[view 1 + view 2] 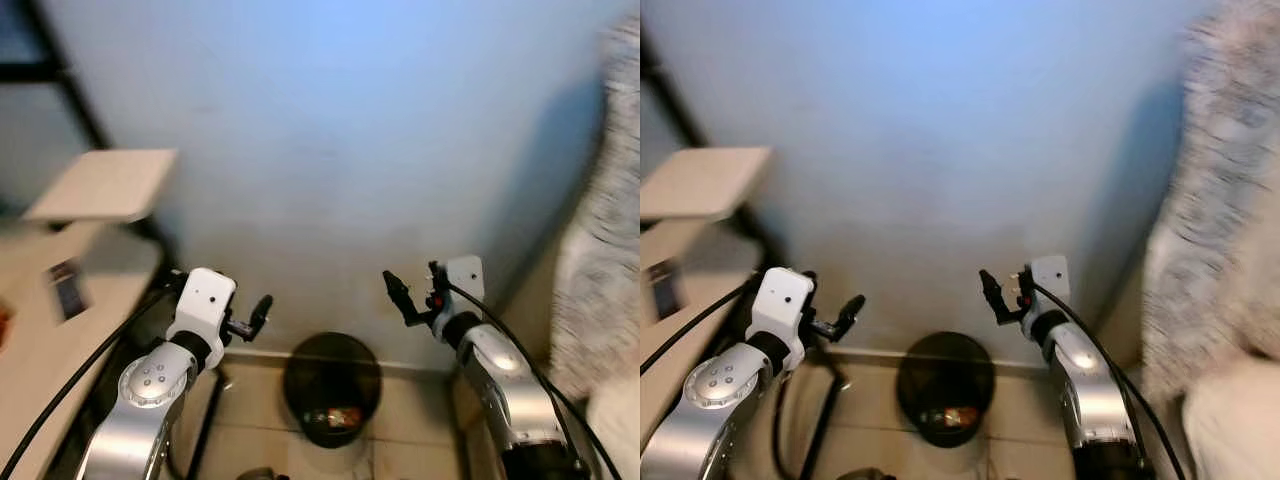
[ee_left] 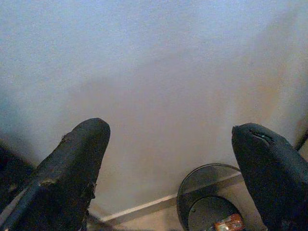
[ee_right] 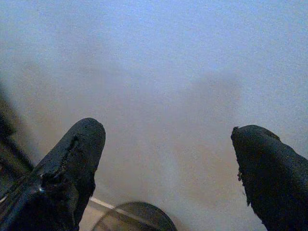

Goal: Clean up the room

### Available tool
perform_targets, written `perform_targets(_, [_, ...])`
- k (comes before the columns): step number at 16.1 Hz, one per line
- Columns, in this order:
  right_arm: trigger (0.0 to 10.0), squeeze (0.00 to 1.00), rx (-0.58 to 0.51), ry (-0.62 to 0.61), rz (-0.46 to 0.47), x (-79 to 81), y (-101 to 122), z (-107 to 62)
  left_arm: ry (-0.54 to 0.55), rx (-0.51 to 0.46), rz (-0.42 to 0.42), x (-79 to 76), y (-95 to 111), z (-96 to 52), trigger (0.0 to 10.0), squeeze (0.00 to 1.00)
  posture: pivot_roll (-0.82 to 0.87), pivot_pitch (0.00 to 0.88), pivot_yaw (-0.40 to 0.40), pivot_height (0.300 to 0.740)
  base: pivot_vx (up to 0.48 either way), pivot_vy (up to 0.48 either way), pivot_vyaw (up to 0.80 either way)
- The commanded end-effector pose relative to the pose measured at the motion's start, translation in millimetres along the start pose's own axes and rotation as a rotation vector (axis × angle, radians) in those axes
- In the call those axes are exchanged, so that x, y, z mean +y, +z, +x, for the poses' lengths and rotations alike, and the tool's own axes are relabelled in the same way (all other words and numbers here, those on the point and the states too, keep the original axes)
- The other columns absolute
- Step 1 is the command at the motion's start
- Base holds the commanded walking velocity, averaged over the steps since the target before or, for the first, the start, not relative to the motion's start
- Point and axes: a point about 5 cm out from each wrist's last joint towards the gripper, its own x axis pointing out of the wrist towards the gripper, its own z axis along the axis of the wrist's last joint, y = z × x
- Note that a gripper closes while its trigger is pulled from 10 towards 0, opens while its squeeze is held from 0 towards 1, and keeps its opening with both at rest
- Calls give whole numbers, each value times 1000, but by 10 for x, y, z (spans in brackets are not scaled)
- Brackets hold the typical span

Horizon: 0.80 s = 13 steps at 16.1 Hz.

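1. The left end effector (image 1: 258, 310) is raised in front of the pale blue wall (image 1: 350, 150). Its two black fingers (image 2: 72, 168) are spread wide apart and nothing is between them.
2. The right end effector (image 1: 398, 292) is held at about the same height, also before the wall. Its fingers (image 3: 67, 168) are wide apart too, and it has hold of nothing.
3. A round black trash bin (image 1: 332, 385) stands on the tiled floor (image 1: 400, 420) against the wall, below both end effectors and between them.
4. In the bin lies some trash, a small orange and red wrapper (image 1: 340, 415), at the bottom. From the left wrist view the same wrapper (image 2: 228, 222) shows under the fingertips.
5. A white baseboard (image 1: 400, 362) runs along the foot of the wall, just behind the bin.
6. Beyond the left end effector, on its outer side, there is a light wooden bench (image 1: 40, 340) with a small card-like thing (image 1: 68, 288) on it; what it is I cannot tell. A pale shelf board (image 1: 105, 185) on a black frame is above it.
7. On the outer side of the right end effector hangs a blurred, light, speckled fabric (image 1: 610, 220).
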Motion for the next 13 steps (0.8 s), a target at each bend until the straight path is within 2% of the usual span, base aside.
perform_targets(1, [10000, 1000, -13, -31, 30, 3, 62, -16, 30, 10, 15, 46, -1, -19, 10000, 0, 20, 0, 97, 740, 0, 0, -788])
perform_targets(5, [10000, 1000, 31, -71, 35, 112, 77, 3, 76, 11, 22, 160, -5, 11, 10000, 0, 41, 0, 83, 740, 0, 0, -788])
perform_targets(13, [10000, 1000, 92, -120, -24, 114, 145, 53, 51, -13, 46, 139, 75, 93, 10000, 0, 37, 0, 86, 740, 0, 0, -788])
